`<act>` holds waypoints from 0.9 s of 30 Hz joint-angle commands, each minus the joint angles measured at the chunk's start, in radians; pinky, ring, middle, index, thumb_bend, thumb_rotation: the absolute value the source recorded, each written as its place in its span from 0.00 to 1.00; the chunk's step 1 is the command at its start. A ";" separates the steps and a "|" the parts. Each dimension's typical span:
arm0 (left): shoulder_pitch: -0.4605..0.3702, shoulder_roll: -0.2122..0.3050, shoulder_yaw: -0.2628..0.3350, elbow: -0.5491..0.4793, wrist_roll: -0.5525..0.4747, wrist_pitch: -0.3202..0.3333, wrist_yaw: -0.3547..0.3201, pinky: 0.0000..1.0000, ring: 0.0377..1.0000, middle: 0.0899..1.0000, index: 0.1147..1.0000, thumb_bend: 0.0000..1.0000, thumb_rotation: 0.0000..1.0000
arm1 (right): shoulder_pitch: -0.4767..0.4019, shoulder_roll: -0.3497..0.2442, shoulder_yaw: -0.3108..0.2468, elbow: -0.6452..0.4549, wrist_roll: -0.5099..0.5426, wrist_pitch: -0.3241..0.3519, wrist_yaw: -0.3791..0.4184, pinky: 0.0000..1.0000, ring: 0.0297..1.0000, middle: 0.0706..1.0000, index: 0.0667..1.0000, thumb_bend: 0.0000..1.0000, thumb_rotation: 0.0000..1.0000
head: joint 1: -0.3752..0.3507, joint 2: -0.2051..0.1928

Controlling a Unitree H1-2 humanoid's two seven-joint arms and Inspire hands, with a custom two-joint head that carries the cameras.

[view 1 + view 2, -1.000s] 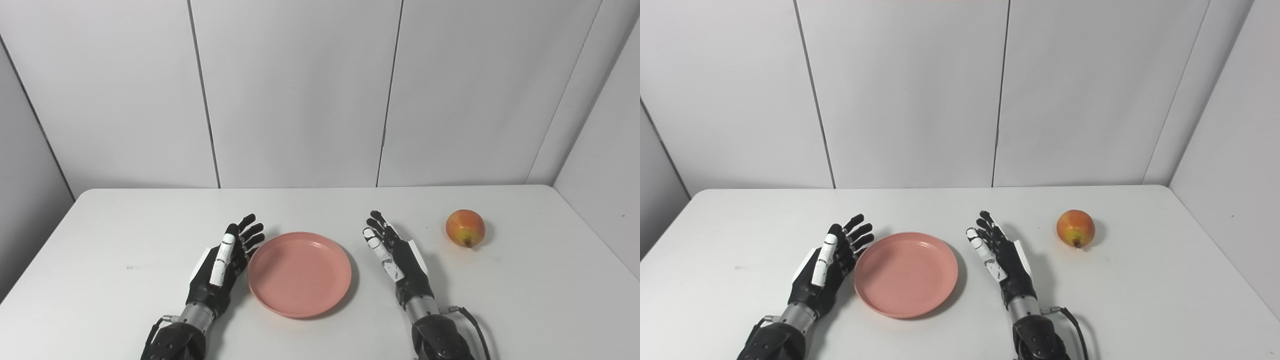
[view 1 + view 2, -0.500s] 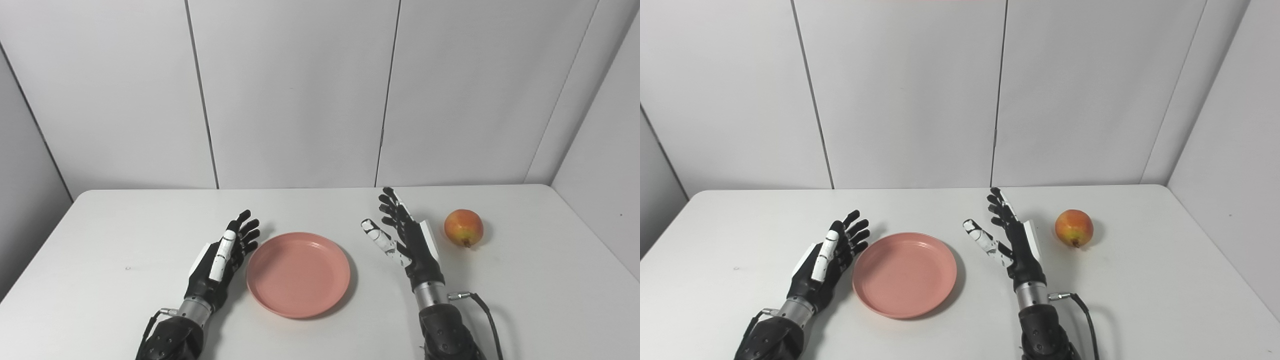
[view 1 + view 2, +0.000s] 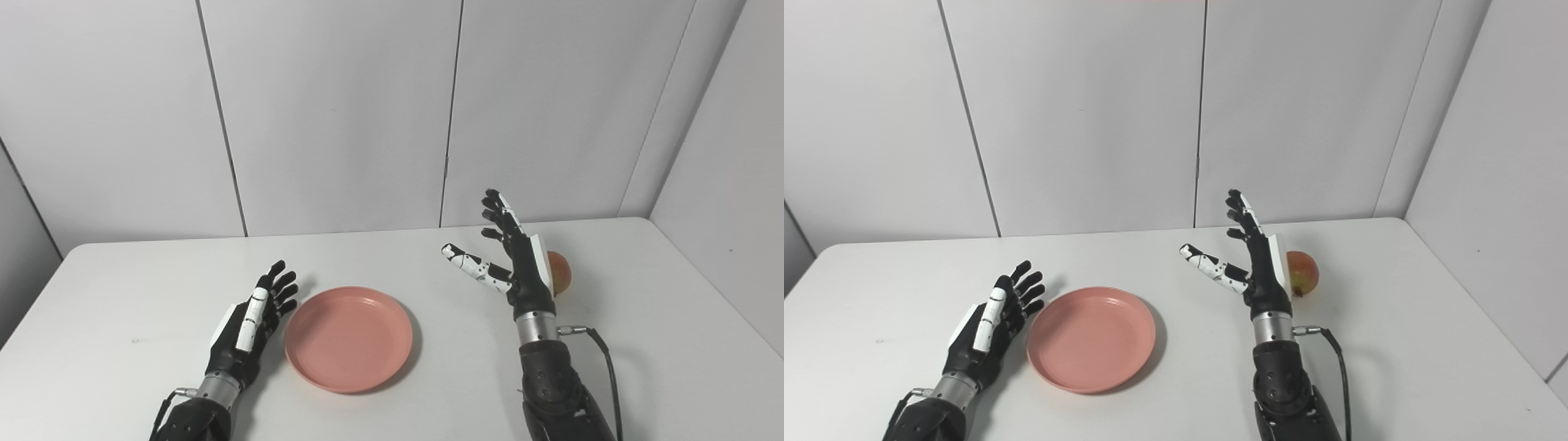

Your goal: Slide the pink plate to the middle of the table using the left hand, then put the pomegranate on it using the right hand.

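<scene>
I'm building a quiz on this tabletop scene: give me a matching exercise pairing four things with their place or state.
Things:
1. round pink plate
2. red-yellow pomegranate
3. left hand
4. right hand

States:
A. raised, open, thumb spread
B. partly hidden behind a hand
C. lies between the two arms
D. low, open beside the plate's rim

Pairs: 1-C, 2-B, 3-D, 4-A

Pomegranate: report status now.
Both hands open: left hand, right hand. Pomegranate on table beyond right hand, untouched. Pink plate bare. Nothing blocking.
</scene>
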 commanded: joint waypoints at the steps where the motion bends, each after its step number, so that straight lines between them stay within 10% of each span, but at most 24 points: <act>1: 0.006 0.020 0.004 0.029 0.003 -0.026 -0.011 0.91 0.93 0.94 0.94 0.58 1.00 | -0.057 -0.019 -0.014 -0.039 -0.019 -0.016 -0.029 0.75 0.85 0.88 0.90 0.67 0.41 | 0.001 0.000; 27: -0.011 0.038 0.015 0.078 -0.008 -0.042 -0.032 0.90 0.93 0.93 0.93 0.59 1.00 | -0.100 -0.135 -0.016 0.017 -0.265 0.114 -0.152 0.79 0.86 0.89 0.89 0.74 0.33 | -0.041 -0.004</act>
